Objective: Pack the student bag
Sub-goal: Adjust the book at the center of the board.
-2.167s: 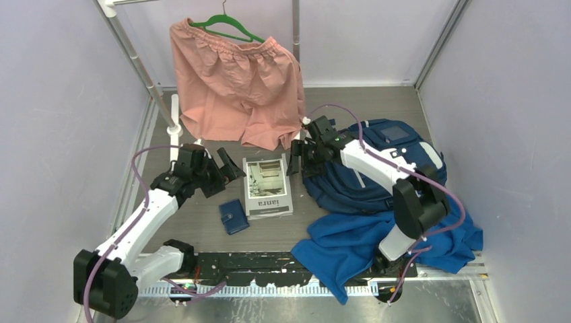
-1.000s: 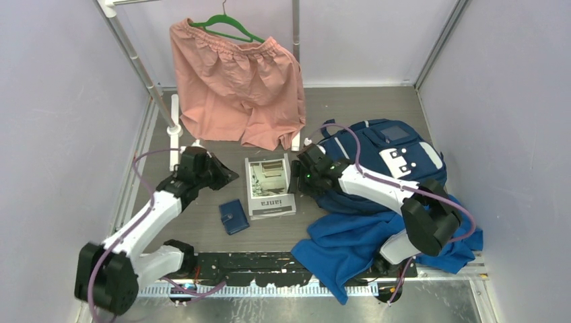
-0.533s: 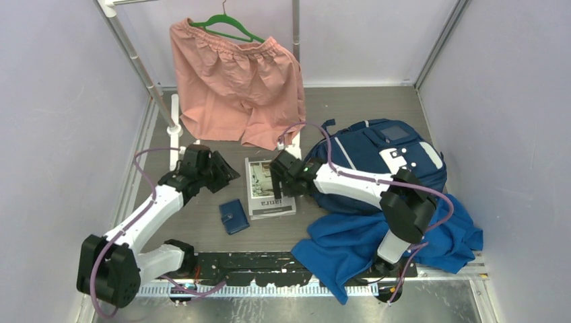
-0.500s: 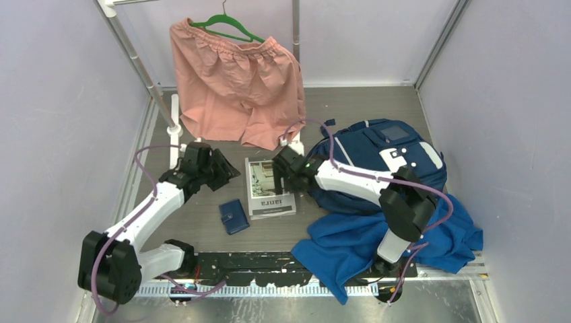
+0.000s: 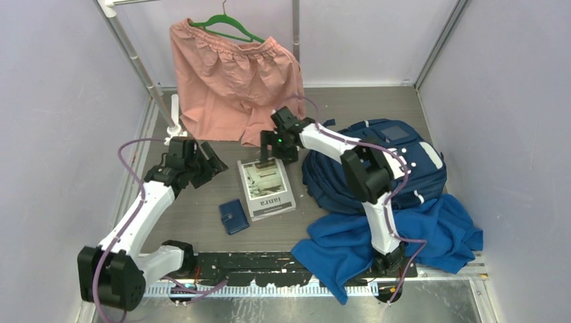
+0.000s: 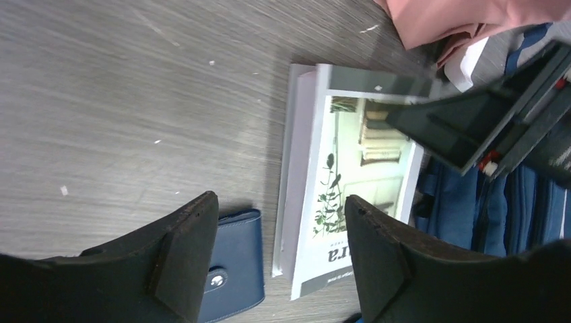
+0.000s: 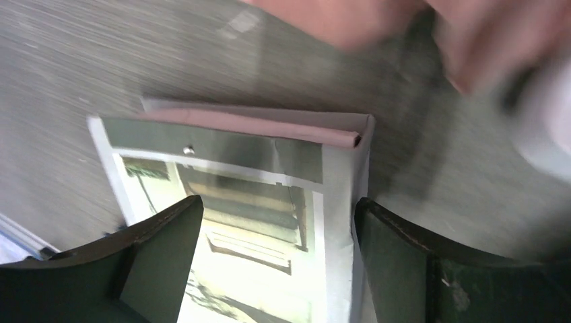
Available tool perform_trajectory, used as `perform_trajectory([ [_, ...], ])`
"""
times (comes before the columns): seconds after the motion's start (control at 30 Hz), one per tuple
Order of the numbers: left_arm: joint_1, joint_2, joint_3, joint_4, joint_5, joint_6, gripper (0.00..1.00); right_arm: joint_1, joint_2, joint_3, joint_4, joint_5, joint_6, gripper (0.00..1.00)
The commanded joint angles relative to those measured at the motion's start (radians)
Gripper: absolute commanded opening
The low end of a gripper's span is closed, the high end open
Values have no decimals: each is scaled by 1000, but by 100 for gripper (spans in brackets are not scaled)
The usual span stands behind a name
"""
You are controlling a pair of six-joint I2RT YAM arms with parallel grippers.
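Right end effector (image 7: 276, 222) spread wide over book (image 5: 267, 190) edge, empty, left end effector (image 6: 279, 210) open, empty

The left arm (image 5: 138, 219) leaned forward from its base, its forearm angled toward the middle. The left gripper (image 6: 277, 205) pointed down at a slant with its jaws parted. The right arm (image 5: 324, 138) rose steeply, then reached far left across the middle. The right gripper (image 7: 276, 204) faced downward, jaws wide apart.
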Motion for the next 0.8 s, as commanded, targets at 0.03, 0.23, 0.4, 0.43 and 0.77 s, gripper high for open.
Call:
perform_trajectory([
  [0.03, 86, -97, -18, -61, 25, 62, 71, 100, 127, 360, -118, -122, -124, 88],
  [0.23, 149, 2, 33, -70, 127, 103, 71, 203, 7, 290, -131, 216, -292, 92],
  [0.4, 148, 128, 81, -36, 203, 115, 71, 162, -315, -70, 18, 343, -179, 92],
  [0.43, 148, 147, 91, -29, 201, 115, 71, 162, -360, -129, 19, 337, -156, 92],
  [0.77, 153, 386, 295, -14, 104, 151, 70, 315, -544, -531, 15, 332, -7, 91],
])
